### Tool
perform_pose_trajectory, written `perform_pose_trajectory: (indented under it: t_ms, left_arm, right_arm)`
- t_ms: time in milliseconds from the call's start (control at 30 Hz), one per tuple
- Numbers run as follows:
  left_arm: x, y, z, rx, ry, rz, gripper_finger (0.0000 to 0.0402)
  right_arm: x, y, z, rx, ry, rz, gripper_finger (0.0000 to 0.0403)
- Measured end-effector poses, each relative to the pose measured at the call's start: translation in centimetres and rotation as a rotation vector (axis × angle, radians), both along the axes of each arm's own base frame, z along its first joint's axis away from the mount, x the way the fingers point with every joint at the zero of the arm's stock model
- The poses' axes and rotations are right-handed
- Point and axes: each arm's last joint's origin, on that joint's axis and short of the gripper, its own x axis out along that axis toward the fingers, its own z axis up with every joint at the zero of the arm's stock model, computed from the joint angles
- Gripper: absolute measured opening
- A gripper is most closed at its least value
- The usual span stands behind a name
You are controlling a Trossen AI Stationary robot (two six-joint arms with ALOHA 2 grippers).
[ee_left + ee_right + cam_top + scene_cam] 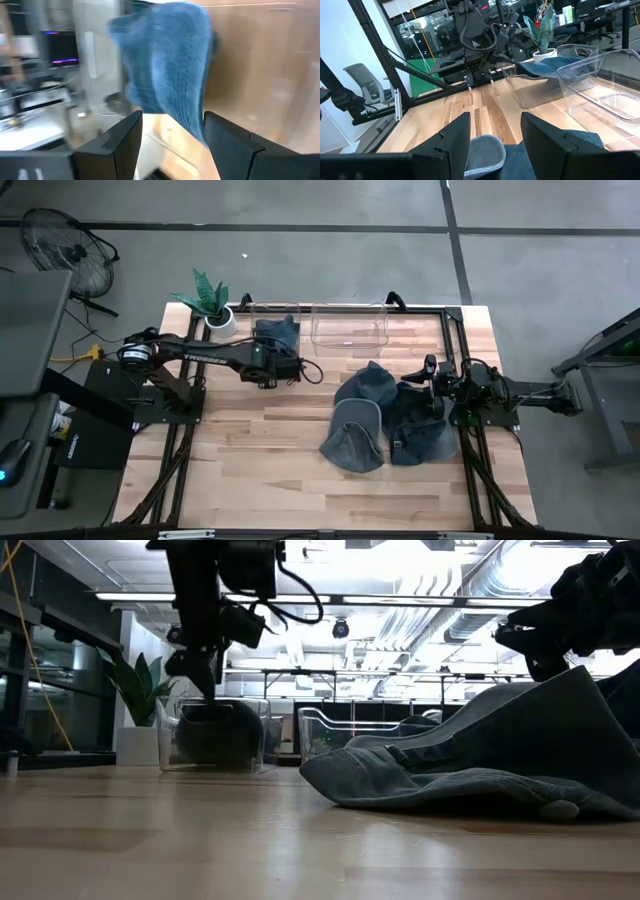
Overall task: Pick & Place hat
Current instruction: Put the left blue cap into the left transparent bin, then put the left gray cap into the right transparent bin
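A blue hat (pixel 278 330) lies in the left clear bin (pixel 262 308) at the table's far edge, and part of it drapes over the bin's rim (pixel 555 65). My left gripper (pixel 272 358) hangs just near of that bin, open, with the hat (pixel 167 65) in front of its fingers. Several grey-blue hats (pixel 360 425) lie heaped on the table's right half. My right gripper (pixel 428 372) hovers open over the heap's far right part, and a hat brim (pixel 485 155) shows below its fingers.
A second clear bin (pixel 350 326) stands empty to the right of the first. A potted plant (pixel 213 305) sits at the far left corner. Bare wood (pixel 250 450) stretches across the near left of the table. A black frame (pixel 455 330) borders the table's right side.
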Motion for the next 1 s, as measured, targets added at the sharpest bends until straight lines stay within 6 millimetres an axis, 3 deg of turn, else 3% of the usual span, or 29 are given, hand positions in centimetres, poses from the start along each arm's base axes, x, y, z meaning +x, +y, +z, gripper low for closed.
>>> perform_pose_trajectory:
  t_ms: [167,667,1000]
  left_arm:
    - [0.2,-0.5,0.8,-0.137,-0.002,-0.022,0.0207]
    - [1.6,-2.7,1.5,-0.196,-0.100,-0.153,0.0207]
    - [3.4,-5.7,2.0,-0.272,-0.253,-0.341,0.0207]
  right_arm:
    - [0.0,0.0,0.0,0.000,0.000,0.000,0.0170]
    - [0.0,0.0,0.0,0.000,0.000,0.000,0.0170]
    - [0.0,0.0,0.0,0.000,-0.001,0.000,0.0170]
